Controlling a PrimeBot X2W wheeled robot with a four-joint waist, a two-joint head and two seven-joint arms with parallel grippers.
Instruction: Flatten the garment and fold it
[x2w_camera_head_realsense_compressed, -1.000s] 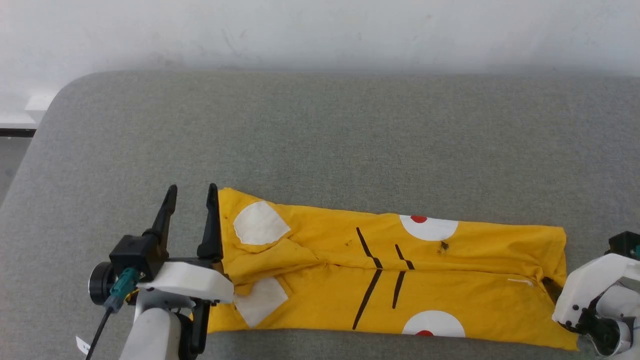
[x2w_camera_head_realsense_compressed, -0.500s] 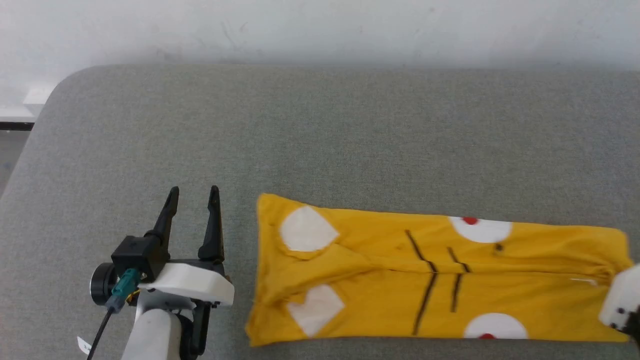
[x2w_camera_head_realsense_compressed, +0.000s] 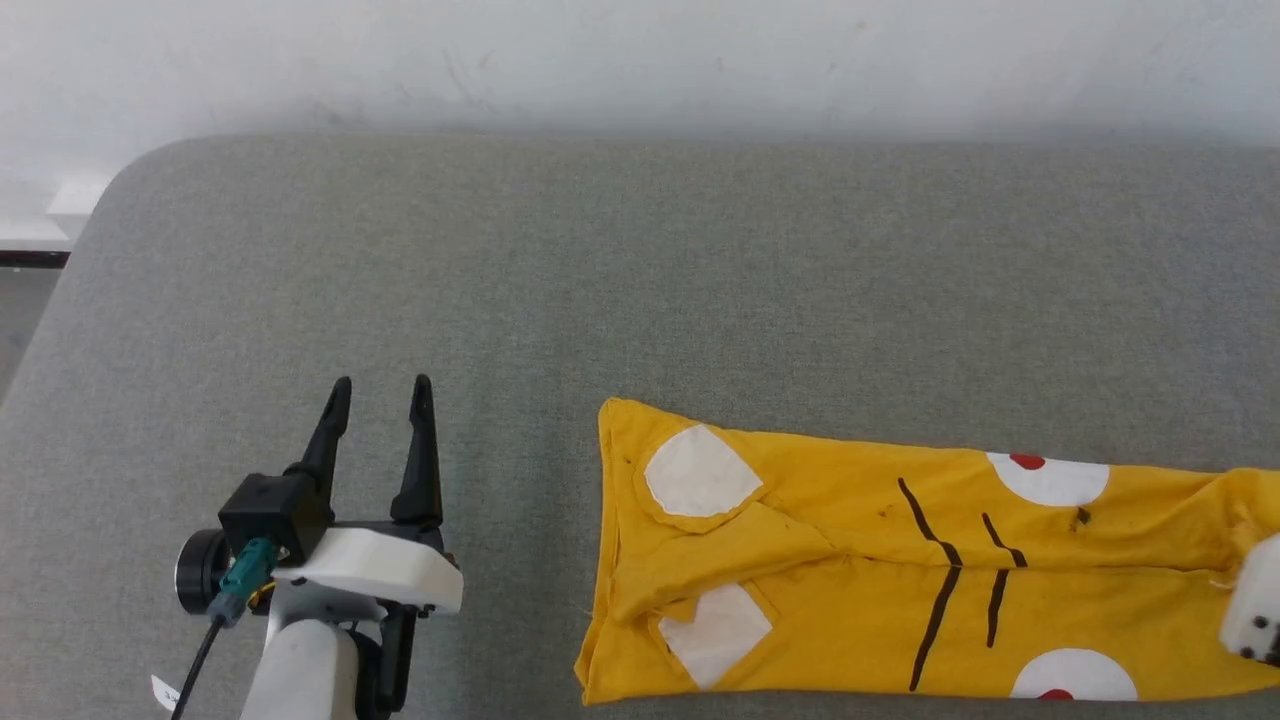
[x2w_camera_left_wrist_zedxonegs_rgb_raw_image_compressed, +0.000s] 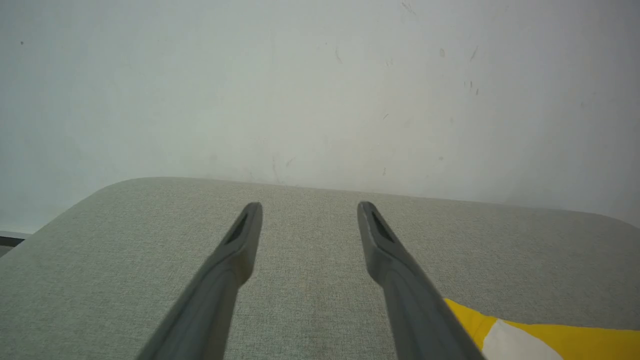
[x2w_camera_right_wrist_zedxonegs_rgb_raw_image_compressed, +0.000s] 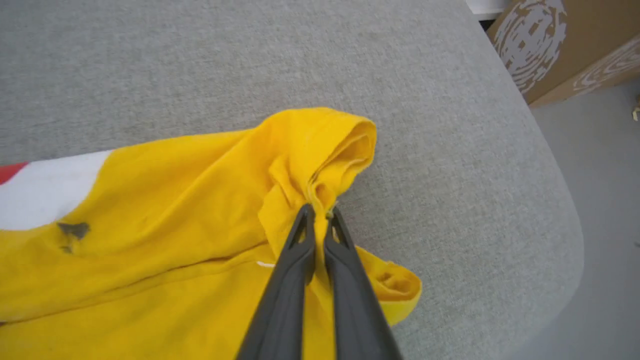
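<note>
Two grippers, diff states. Your L gripper (x2w_camera_head_realsense_compressed: 382, 382) has its fingers spread wide w/ nothing between them, over bare grey pad (x2w_camera_head_realsense_compressed: 640, 280), well apart from the garment (x2w_camera_head_realsense_compressed: 850, 560). Your R gripper (x2w_camera_right_wrist_zedxonegs_rgb_raw_image_compressed: 320, 210) is pinched tight on a bunched fold at the garment's right end, near the pad's rounded right edge. The garment lies as a long yellow strip on the pad's near right part. Plenty of open pad behind it, up to the wall (x2w_camera_head_realsense_compressed: 640, 60). A cardboard box (x2w_camera_right_wrist_zedxonegs_rgb_raw_image_compressed: 550, 40) stands past the right edge.
</note>
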